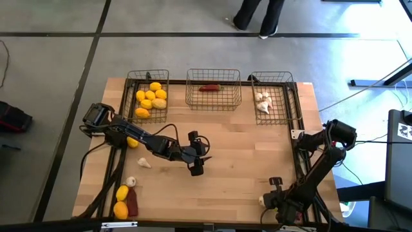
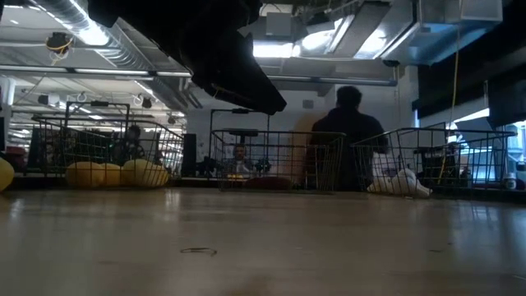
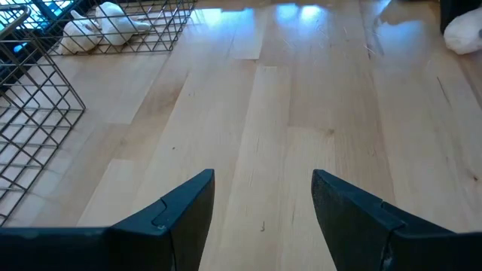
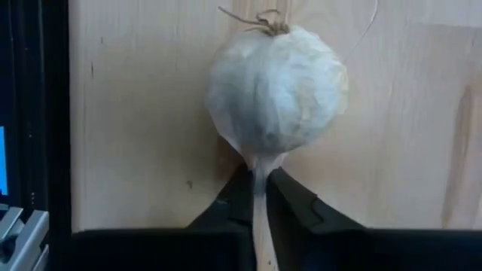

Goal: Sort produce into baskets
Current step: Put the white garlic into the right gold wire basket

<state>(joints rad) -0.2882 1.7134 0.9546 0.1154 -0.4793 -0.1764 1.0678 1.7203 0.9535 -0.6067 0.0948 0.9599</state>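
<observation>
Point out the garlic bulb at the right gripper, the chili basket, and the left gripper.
garlic bulb (image 4: 277, 79), right wrist view, middle of bulb.
chili basket (image 1: 214, 102), high view, near rim.
left gripper (image 3: 263, 207), left wrist view, between open fingertips.

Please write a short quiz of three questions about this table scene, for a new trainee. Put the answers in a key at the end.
1. True or false: the left gripper holds a lemon.
2. Which basket holds the chili pepper? A: left basket B: middle basket C: right basket
3. Fill in: the right gripper pinches the stem of a ______.

Key:
1. False; its fingers are open over bare table.
2. B
3. garlic bulb
</observation>
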